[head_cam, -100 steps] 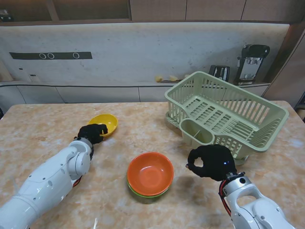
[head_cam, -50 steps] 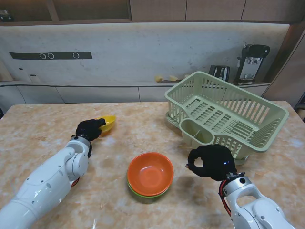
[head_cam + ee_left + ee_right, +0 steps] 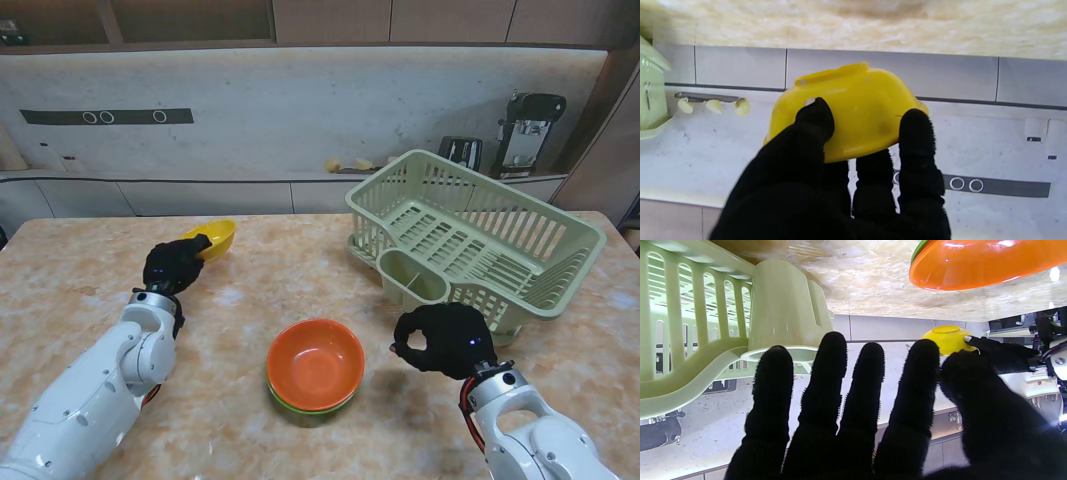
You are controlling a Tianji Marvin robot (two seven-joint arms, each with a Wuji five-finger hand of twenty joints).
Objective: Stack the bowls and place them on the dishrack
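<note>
My left hand (image 3: pixel 174 263) is shut on a yellow bowl (image 3: pixel 213 239), lifted off the table at the far left. In the left wrist view the black fingers (image 3: pixel 813 133) pinch the yellow bowl (image 3: pixel 846 106) from both sides. An orange bowl (image 3: pixel 315 362) sits nested on a green bowl (image 3: pixel 300 407) in the middle of the table, near me. The right hand (image 3: pixel 445 340) hovers open beside that stack, between it and the light green dishrack (image 3: pixel 480 240). The right wrist view shows its spread fingers (image 3: pixel 826 390), the orange bowl (image 3: pixel 973 263) and the held yellow bowl (image 3: pixel 947 336).
The dishrack has a cutlery cup (image 3: pixel 415 277) on its near left corner, close to my right hand. A marble table (image 3: pixel 300 260) carries everything. A toaster (image 3: pixel 461 152) and a coffee machine (image 3: pixel 528 130) stand on the counter behind.
My left hand has lifted the yellow bowl off the table and raised it almost straight up. The right hand and the bowl stack have not moved.
</note>
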